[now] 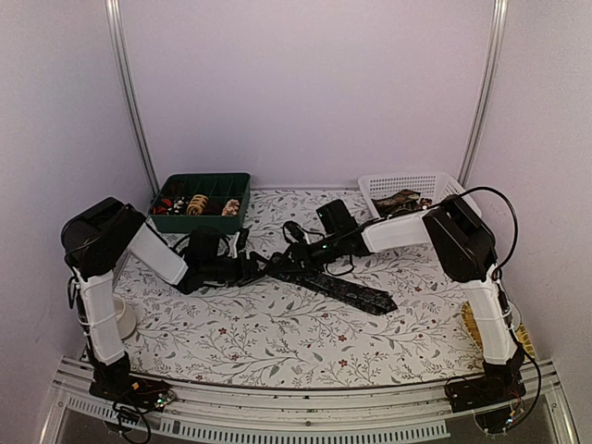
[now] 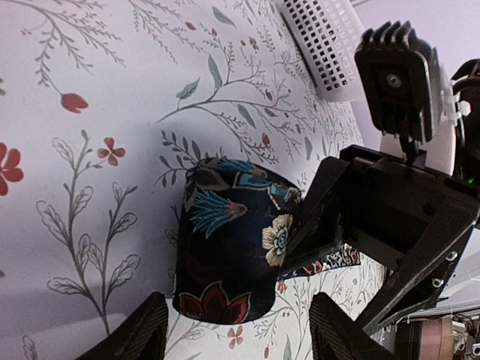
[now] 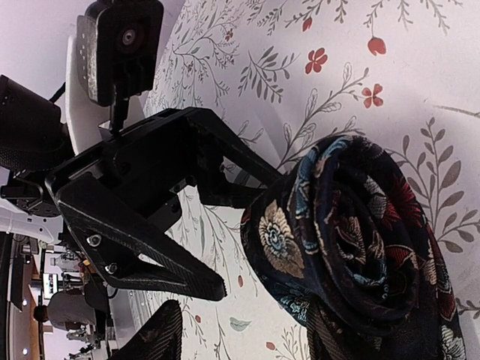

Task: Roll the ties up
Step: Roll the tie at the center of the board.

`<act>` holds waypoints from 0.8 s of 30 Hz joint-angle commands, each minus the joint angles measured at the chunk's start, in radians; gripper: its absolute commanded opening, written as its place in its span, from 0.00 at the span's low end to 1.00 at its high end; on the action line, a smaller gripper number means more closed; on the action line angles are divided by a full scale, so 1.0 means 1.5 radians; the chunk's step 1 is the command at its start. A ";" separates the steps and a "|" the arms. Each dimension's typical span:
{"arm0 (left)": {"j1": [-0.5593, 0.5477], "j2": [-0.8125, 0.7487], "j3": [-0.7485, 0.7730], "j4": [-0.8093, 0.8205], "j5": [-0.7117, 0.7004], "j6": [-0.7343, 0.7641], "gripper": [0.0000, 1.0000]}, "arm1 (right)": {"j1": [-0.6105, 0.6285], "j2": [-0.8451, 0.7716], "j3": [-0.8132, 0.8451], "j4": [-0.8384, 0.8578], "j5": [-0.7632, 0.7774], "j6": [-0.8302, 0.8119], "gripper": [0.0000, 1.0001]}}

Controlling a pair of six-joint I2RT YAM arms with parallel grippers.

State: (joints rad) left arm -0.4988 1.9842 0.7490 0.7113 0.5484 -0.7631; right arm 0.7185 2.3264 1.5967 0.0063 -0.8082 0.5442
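- we see the tie coiled into a dark roll with red and tan blossoms, standing on the table at its middle, where both arms meet; its loose tail lies flat, trailing toward the right arm.
- the left gripper has its fingers apart, the roll between them, a gap showing on each side.
- the right gripper also stands spread; one fingertip touches the roll's side.
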 commanded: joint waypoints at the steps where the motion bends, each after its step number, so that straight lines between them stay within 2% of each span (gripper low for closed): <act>1: 0.007 0.014 -0.013 0.038 -0.017 -0.011 0.65 | -0.008 0.065 -0.013 0.000 0.005 0.006 0.56; 15: 0.005 0.002 -0.014 0.040 -0.112 0.047 0.68 | -0.014 0.066 -0.006 0.005 0.000 0.013 0.56; 24: 0.005 0.060 0.043 0.062 -0.039 0.060 0.69 | -0.020 0.071 -0.002 0.009 -0.006 0.018 0.55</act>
State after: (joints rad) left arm -0.4988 2.0174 0.7673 0.7803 0.4408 -0.6956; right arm 0.6998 2.3348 1.5948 0.0105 -0.8177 0.5625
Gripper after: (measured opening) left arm 0.687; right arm 0.557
